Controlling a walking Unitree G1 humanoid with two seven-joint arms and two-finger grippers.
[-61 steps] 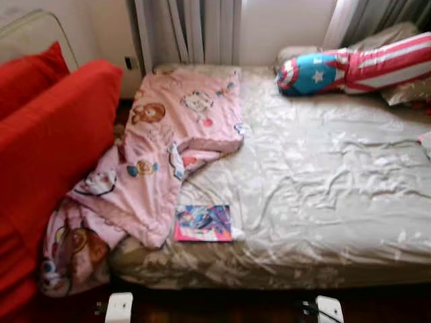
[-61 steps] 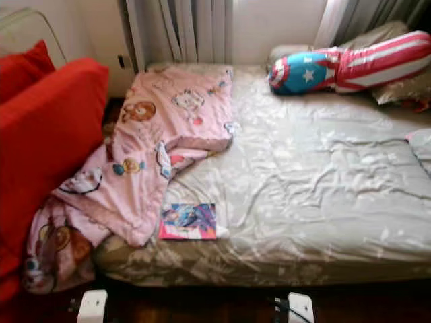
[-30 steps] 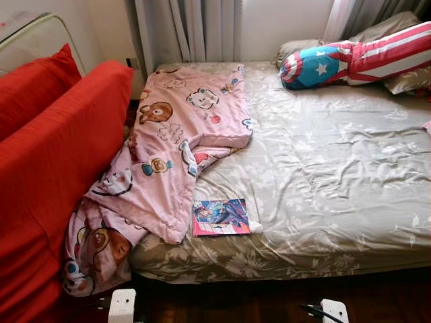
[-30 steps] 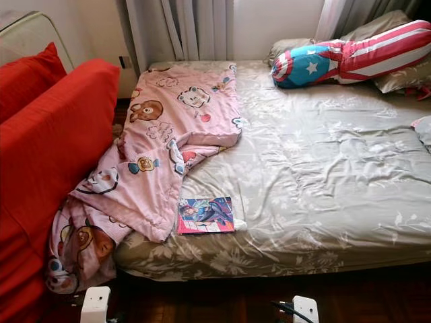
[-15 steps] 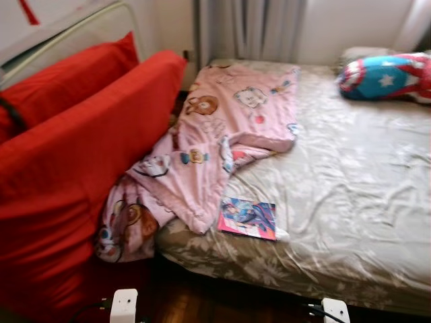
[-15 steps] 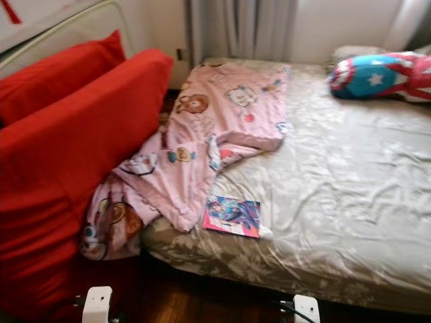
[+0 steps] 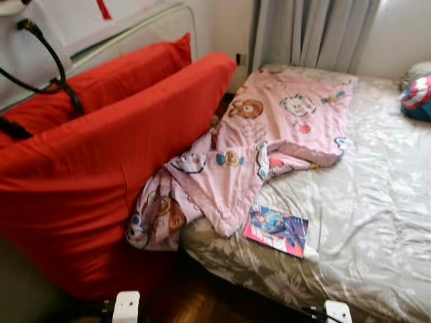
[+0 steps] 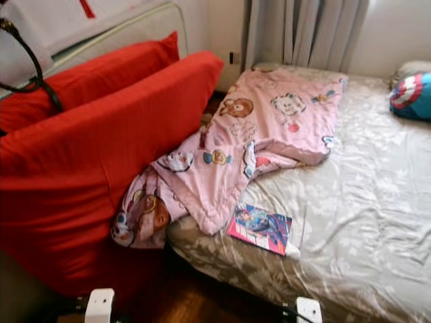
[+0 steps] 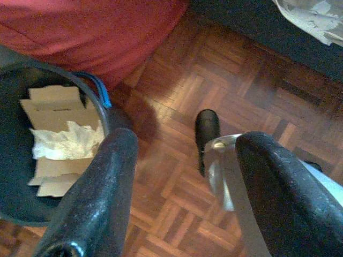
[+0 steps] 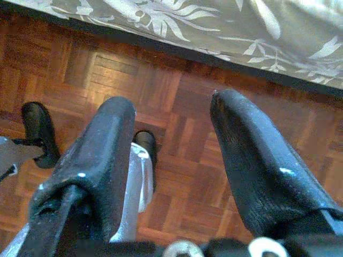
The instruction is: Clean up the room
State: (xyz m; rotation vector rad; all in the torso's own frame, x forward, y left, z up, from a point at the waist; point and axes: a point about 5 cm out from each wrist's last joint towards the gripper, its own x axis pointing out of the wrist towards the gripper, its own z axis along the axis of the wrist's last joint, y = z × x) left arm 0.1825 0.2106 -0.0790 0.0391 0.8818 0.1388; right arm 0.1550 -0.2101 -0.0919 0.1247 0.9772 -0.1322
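A pink cartoon-print blanket lies rumpled over the near left corner of the bed and spills down its side toward the floor. A colourful comic book rests flat on the grey floral sheet just beside the blanket's edge. A blue, red and white shield pillow sits at the far right. My left gripper hangs open over the parquet floor, beside a dark bin holding cardboard and crumpled paper. My right gripper also hangs open above the floor, near the bed's edge.
Large red cushions stand against a metal frame on the left, close to the bed's corner. A black cable loops over them. Grey curtains hang behind the bed. My black feet stand on the parquet.
The head camera has swung left: the red cushions now take up more of the picture and the shield pillow has slid to the right edge. Nothing on the bed has moved.
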